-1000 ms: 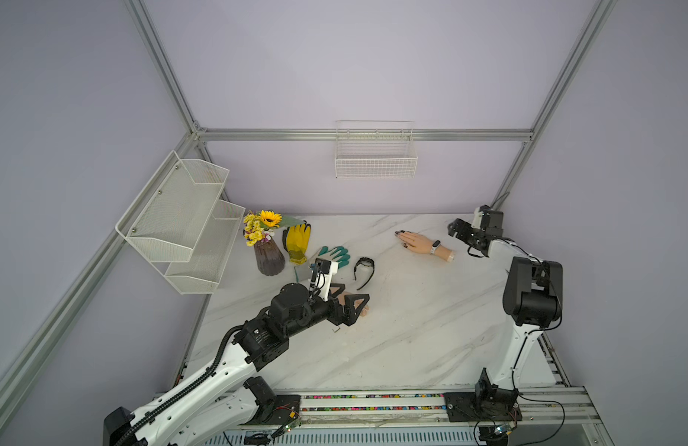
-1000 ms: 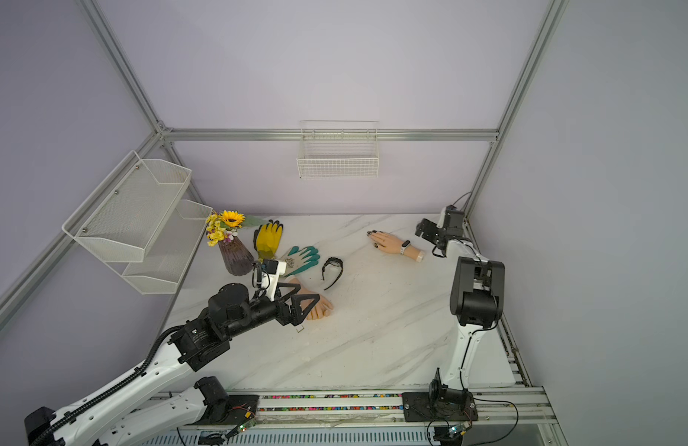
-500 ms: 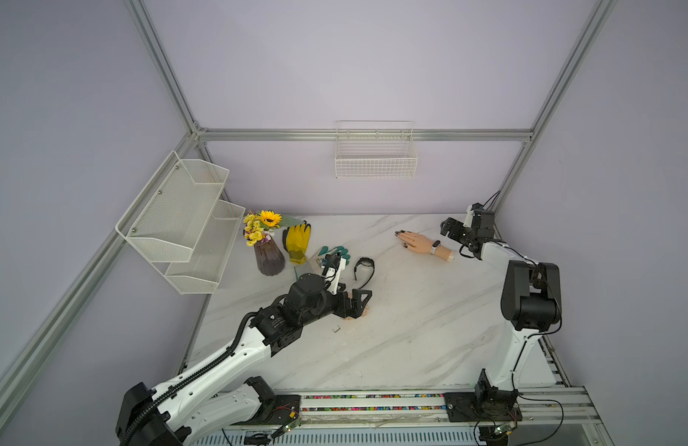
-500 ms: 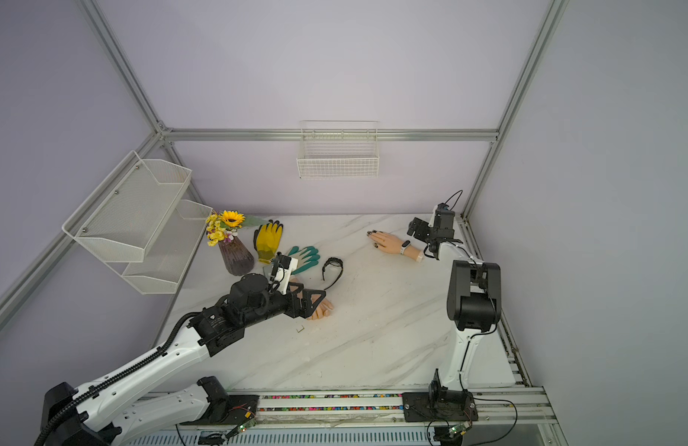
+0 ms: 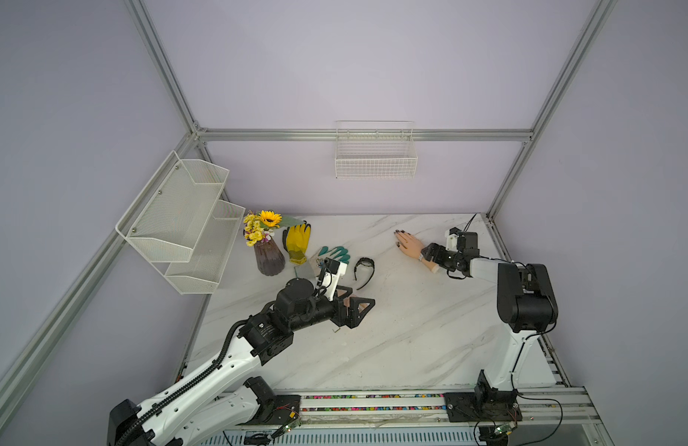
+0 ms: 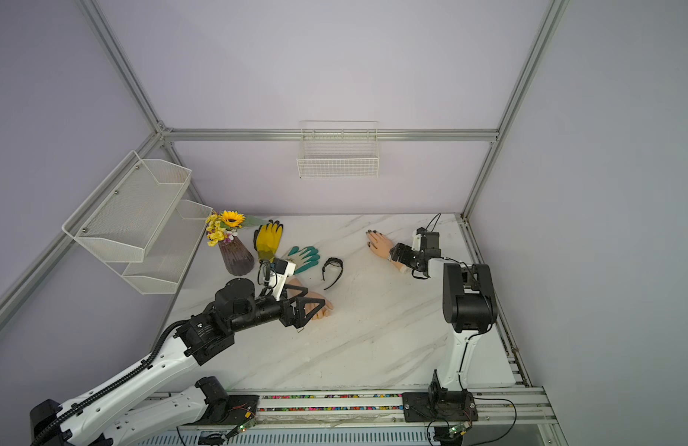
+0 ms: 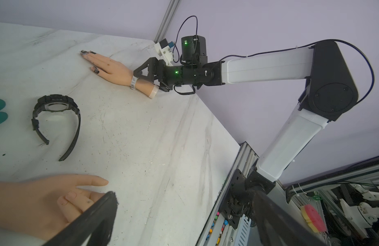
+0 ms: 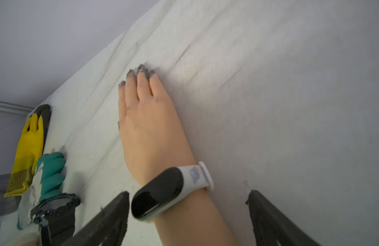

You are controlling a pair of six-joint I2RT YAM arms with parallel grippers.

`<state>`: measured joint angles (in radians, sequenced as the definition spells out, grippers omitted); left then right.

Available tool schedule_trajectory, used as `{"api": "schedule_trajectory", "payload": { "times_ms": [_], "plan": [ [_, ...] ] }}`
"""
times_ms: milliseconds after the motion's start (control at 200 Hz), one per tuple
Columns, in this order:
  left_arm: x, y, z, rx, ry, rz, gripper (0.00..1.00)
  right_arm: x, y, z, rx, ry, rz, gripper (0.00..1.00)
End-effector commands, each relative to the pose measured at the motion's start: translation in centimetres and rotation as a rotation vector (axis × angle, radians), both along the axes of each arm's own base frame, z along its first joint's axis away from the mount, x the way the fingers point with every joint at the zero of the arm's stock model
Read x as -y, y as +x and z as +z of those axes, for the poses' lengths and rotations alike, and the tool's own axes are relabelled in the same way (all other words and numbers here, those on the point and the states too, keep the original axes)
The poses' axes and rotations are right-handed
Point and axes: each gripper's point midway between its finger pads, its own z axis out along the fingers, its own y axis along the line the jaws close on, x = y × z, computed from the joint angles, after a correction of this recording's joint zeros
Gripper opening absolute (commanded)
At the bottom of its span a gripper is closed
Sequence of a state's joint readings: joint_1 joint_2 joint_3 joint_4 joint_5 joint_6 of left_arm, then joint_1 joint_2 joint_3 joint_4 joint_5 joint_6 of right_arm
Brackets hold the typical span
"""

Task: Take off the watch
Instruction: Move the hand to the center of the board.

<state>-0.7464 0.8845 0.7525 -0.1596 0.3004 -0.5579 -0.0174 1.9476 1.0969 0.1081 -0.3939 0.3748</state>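
Note:
A mannequin hand (image 5: 410, 245) (image 6: 381, 244) lies palm down at the back right of the table. On its wrist is the watch (image 8: 161, 191) (image 7: 133, 82), a white band with a black face. My right gripper (image 8: 188, 194) (image 5: 430, 255) stands open astride the forearm just behind the watch, its fingers clear of the skin on both sides. My left gripper (image 7: 184, 192) (image 6: 315, 309) hangs open over a second, bare mannequin hand (image 6: 321, 307) (image 7: 35, 196) near the table's middle left.
A black watch (image 5: 365, 266) (image 7: 54, 106) lies unfastened on the table between the two hands. A teal glove (image 6: 305, 256), a yellow glove (image 6: 268, 239) and a vase of sunflowers (image 6: 234, 251) sit at the back left. A wire shelf (image 5: 180, 220) juts out from the left wall.
My right gripper has moved leftward from beside the forearm's stump until it straddles the forearm behind the watch. The left arm has shifted slightly and its gripper stays over the bare hand.

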Motion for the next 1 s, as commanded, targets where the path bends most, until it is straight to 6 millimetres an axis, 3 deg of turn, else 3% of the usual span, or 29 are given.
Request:
{"api": "schedule_trajectory", "payload": {
  "times_ms": [0, 310, 385, 480, 595, 680, 795, 995],
  "plan": [
    [0.2, -1.0, 1.8, 0.026, -0.076, -0.051, 1.0, -2.7, -0.7, 0.8, 0.037, 0.035, 0.009, 0.85],
    [1.2, -4.4, 4.8, 0.059, -0.243, -0.235, 1.0, -3.1, -0.9, -0.9, -0.007, -0.093, -0.112, 0.56],
    [1.6, -4.7, 5.3, 0.038, -0.276, -0.266, 1.0, -3.4, -1.1, -1.2, -0.017, -0.122, -0.129, 0.52],
    [2.0, -5.0, 5.9, 0.032, -0.312, -0.297, 1.0, -4.0, -1.4, -1.2, -0.02, -0.127, -0.122, 0.39],
    [2.3, -4.3, 5.5, 0.014, -0.309, -0.277, 1.0, -4.9, -2.3, -0.1, 0.005, -0.116, -0.098, 0.28],
    [2.3, -3.1, 4.7, -0.035, -0.285, -0.217, 1.0, -6.1, -3.6, 1.6, 0.046, -0.089, -0.068, 0.25],
    [1.8, -0.8, 3.1, -0.11, -0.234, -0.073, 1.0, -7.8, -6.1, 3.6, 0.1, -0.036, -0.04, 0.25],
    [1.2, 2.0, 0.6, -0.179, -0.183, 0.084, 1.0, -11.7, -11.7, 4.2, 0.113, 0.043, 0.048, 0.25]
  ]
}}
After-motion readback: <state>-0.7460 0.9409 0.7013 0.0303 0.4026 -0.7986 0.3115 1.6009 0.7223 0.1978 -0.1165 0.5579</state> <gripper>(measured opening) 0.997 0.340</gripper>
